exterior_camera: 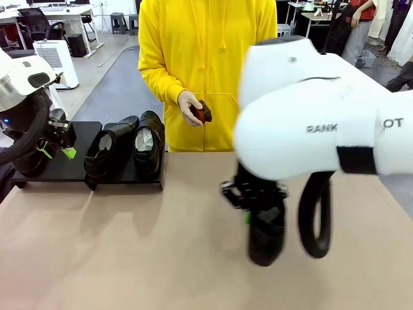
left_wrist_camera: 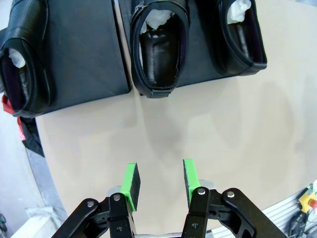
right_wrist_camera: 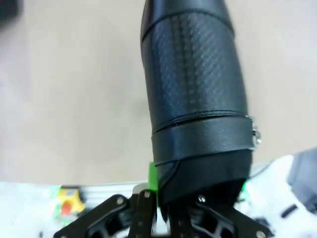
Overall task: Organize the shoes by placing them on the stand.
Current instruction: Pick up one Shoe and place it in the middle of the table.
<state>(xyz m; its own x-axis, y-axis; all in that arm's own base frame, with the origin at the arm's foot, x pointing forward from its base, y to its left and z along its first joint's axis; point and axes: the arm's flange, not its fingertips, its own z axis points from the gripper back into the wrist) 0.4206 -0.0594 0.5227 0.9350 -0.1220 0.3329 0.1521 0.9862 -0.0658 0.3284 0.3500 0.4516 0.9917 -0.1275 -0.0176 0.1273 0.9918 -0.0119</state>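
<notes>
Blocking much of the table with the big white right arm, its gripper clamped on one shoe near the middle, three shoes on the stand, left gripper part-open, empty, brush in the person's hand.

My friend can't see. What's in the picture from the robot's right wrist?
The right gripper, with green pads, is shut on the back end of a glossy black leather shoe, which stretches away from the camera. Under the shoe lies the plain tan table.
</notes>
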